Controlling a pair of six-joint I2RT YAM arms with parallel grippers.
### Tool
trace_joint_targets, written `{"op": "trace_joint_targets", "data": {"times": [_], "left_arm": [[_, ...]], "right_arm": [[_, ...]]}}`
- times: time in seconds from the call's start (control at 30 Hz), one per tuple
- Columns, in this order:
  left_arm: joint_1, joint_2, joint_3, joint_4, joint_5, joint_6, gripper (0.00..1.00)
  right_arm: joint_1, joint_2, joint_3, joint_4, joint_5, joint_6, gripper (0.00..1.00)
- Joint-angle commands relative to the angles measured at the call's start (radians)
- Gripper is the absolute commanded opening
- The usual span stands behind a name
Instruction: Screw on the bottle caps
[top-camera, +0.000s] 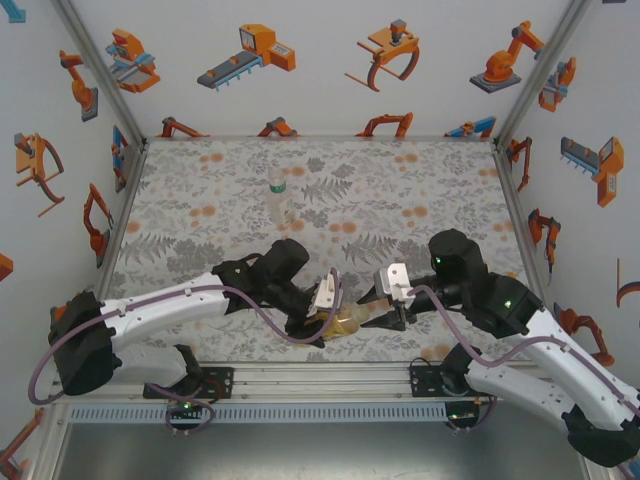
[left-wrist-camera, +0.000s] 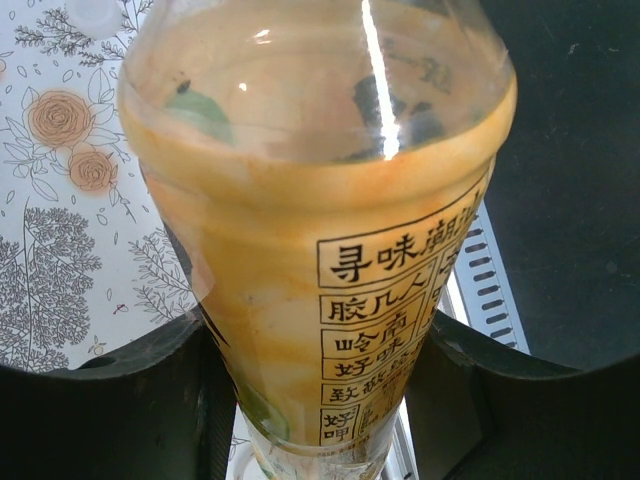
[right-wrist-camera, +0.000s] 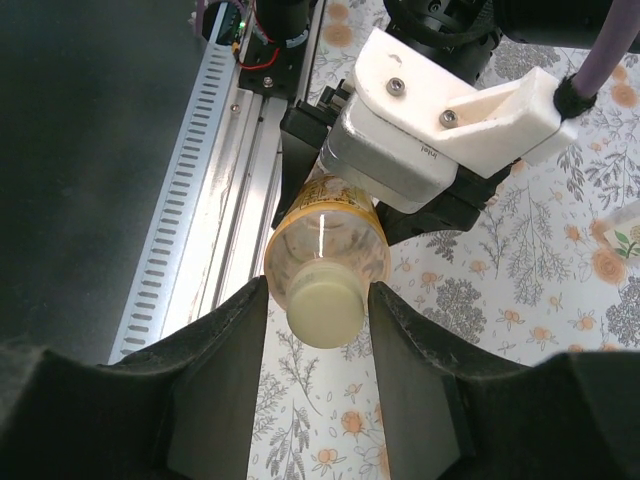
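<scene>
One glossy amber bottle (left-wrist-camera: 320, 250) clamped by left gripper (left-wrist-camera: 320, 400) | right gripper (right-wrist-camera: 318, 300) flanks round pale cap (right-wrist-camera: 325, 312), grip unclear

Table w/ grey floral mat (top-camera: 200, 230), clear bottle (top-camera: 278, 197) on it mid-back, alu rail (top-camera: 320, 378) along near edge

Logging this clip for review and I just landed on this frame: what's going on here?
The left gripper is shut on the amber bottle, holding it roughly on its side near the front of the flowered mat, with the neck toward the right arm. The right gripper has its jaws on either side of the pale cap sitting on that neck. It is unclear whether they are pinching it. A clear bottle stands upright farther back on the mat.
</scene>
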Motion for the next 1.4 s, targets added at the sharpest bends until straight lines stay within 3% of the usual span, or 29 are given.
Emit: {"op": "trace_joint_targets", "data": {"times": [0.0,0.37,0.5,0.6,0.67,0.7,0.9,1.03,1.13,1.23,1.37], "left_arm": [[-0.007,0.003,0.036,-0.019,0.036,0.027,0.0],[-0.008,0.0,0.037,-0.019,0.047,0.031,0.0],[-0.007,0.0,0.037,-0.018,0.046,0.032,0.0],[-0.006,0.002,0.036,-0.016,0.038,0.032,0.0],[-0.008,-0.001,0.032,-0.004,0.01,0.025,0.0],[-0.006,-0.005,0.026,0.01,-0.01,0.021,0.0],[-0.008,-0.029,-0.026,0.162,-0.193,-0.027,0.0],[-0.007,-0.036,-0.058,0.267,-0.391,-0.077,0.0],[-0.007,-0.034,-0.075,0.326,-0.525,-0.093,0.0],[-0.008,-0.022,-0.07,0.351,-0.622,-0.102,0.0],[-0.007,0.002,-0.053,0.362,-0.662,-0.106,0.0]], "right_arm": [[0.005,-0.007,-0.009,0.006,-0.013,-0.011,0.44],[0.006,-0.002,-0.016,0.005,0.007,-0.004,0.39],[0.006,-0.002,-0.016,0.005,0.021,0.003,0.3],[0.006,-0.002,-0.021,0.027,0.064,0.048,0.17],[0.006,-0.001,-0.03,0.073,0.11,0.136,0.02],[0.006,0.001,-0.037,0.105,0.136,0.198,0.0],[0.006,0.015,-0.112,0.301,0.417,0.753,0.0],[0.006,0.059,-0.076,0.215,0.635,1.159,0.0],[0.006,0.095,-0.029,0.093,0.718,1.389,0.0],[0.006,0.103,-0.023,0.047,0.753,1.544,0.0],[0.007,0.078,-0.07,0.115,0.763,1.61,0.0]]}}
